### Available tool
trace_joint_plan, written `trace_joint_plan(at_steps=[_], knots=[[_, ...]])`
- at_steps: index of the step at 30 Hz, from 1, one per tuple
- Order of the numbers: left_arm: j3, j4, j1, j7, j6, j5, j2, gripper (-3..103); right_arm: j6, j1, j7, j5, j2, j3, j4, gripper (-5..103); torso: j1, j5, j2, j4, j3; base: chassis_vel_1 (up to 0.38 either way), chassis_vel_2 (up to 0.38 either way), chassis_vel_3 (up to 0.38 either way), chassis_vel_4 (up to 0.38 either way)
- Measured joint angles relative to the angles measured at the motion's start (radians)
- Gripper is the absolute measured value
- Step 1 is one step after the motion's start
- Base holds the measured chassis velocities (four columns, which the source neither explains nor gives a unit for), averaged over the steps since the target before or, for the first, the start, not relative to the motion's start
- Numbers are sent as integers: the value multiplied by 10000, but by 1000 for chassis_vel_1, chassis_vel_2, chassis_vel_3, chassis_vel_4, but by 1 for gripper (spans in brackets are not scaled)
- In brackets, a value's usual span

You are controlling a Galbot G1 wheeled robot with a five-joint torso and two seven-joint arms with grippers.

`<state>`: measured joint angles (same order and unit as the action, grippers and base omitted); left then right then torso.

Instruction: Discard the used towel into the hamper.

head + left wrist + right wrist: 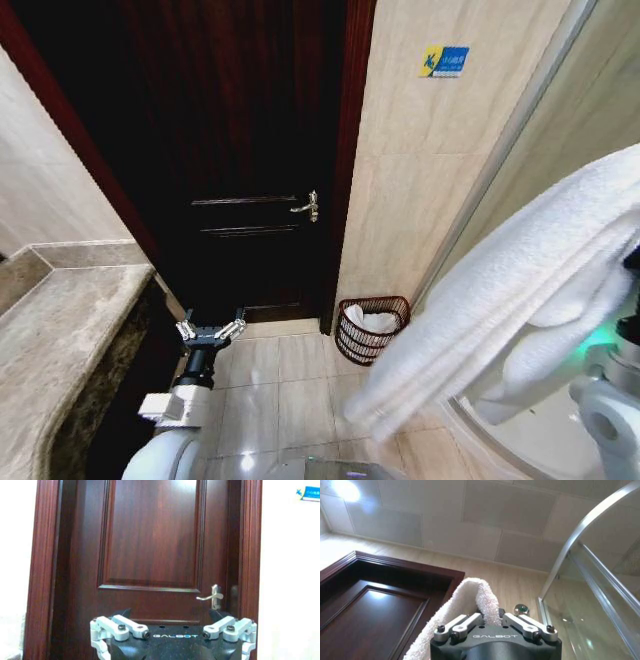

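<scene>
Item: towel point(520, 300), white, soft, limp, light (judged) | Held: right gripper point(490, 620) pinched on a fold, at 3 o'clock | Target: hamper point(372, 328) on floor at 5 o'clock | Left gripper point(211, 331) spread wide, empty, at 7 o'clock | Grip: bunched fold.

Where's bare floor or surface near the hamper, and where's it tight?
Free: tiled floor between the left gripper and the hamper; the stone counter top beside the left arm. Tight: the hamper sits in the corner between the dark door frame and the glass shower edge, white cloth already inside. The towel in the right gripper crowds the right side.
</scene>
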<state>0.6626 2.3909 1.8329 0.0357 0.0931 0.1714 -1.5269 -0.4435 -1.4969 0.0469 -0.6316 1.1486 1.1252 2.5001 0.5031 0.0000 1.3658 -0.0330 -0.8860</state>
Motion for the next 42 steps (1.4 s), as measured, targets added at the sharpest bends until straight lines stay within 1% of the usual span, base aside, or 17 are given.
trace_joint_plan(at_steps=[6, 9, 14, 20, 30, 36, 42], knots=[[0, 0, 0, 0, 0, 0, 0, 100, -11, 24, 3, 0, 10, -11, 0, 5, 4, -2, -1, 0, -2, -122, 109, 119, -110], [0, 0, -1, 0, 0, 0, 0, 100, -18, 31, 3, -3, 3, -41, -1, 5, 6, 3, -2, 0, -3, -145, 160, 145, -155], [0, 0, -2, 0, 0, 0, 0, 100, -133, 106, -5, -60, -109, -80, -1, 5, 14, 0, -4, -3, -5, -97, 121, 121, -95], [0, 0, -1, 0, 0, 0, 1, 100, -162, 216, -6, -88, -195, -99, 0, 5, -1, 0, -1, 1, 0, -5, 10, 2, -4], [0, 0, 0, 0, 0, 0, 0, 100, -302, 287, 20, -3, -170, -232, -1, 5, 1, 0, -1, -3, -1, 27, 3, 11, 50], [0, 0, 0, 0, 0, 0, 1, 100, -320, 275, 23, 11, -152, -157, -58, 5, 4, 1, -1, 1, -1, 0, 0, 0, 0], [0, 0, 0, 0, 0, 0, 1, 100, -411, 260, 9, 14, -143, -178, -53, 5, 3, 0, -1, -1, -1, 0, 0, 0, 0]])
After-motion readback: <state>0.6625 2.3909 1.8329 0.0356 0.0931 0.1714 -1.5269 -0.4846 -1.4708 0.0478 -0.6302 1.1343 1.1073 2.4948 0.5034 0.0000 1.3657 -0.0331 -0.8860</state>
